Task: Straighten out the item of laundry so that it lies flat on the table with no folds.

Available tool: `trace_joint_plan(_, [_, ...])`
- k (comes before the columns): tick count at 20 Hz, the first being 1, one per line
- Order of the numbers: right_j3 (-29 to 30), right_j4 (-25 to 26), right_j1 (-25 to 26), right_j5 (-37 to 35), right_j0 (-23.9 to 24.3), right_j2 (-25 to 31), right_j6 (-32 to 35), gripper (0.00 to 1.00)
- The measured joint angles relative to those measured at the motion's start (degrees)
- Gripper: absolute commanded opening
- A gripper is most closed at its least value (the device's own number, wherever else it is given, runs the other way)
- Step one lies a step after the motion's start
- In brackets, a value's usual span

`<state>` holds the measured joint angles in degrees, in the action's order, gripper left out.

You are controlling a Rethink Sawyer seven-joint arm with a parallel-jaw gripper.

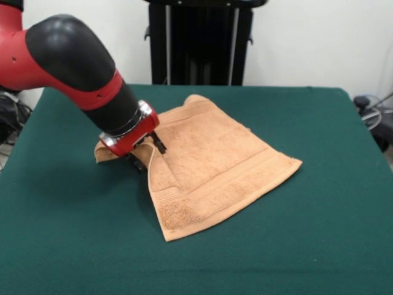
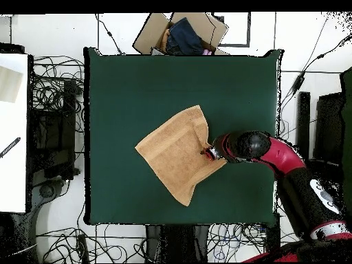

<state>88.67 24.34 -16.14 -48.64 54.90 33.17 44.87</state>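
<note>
Looking across the table (image 1: 73,246) from the front, we see the towel (image 1: 215,160) lying near the middle of the green top, set cornerwise to the table's edges like a diamond. Its longer diagonal runs from the far corner near the pedestal side down to the near corner closest to the camera, while another corner points off to the picture's right. A woven band stripe shows along the near-right edge, and a second one along the far edge.

The side of the towel at the picture's left is not flat: it is lifted and bunched into a fold where the gripper (image 1: 149,149) meets it. The red and black arm (image 1: 73,61) reaches down at a slant from the upper left. We see the dark fingers wide open at that raised edge of cloth.

From overhead, the towel (image 2: 175,151) again sits as a diamond near the table's (image 2: 124,89) centre, with the gripper (image 2: 208,152) at its corner toward the arm.
</note>
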Motion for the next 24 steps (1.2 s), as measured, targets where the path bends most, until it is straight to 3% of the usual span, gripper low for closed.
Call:
trace_joint_plan(12, [0.42, 0.08, -4.89, 0.02, -4.0, -0.83, 0.0, 1.0])
trace_joint_plan(21, [2.97, -1.91, -16.54, 0.55, -12.16, -2.65, 2.16, 1.0])
trace_joint_plan(24, [2.24, -3.14, -18.22, 0.52, -13.54, -2.65, 2.2, 1.0])
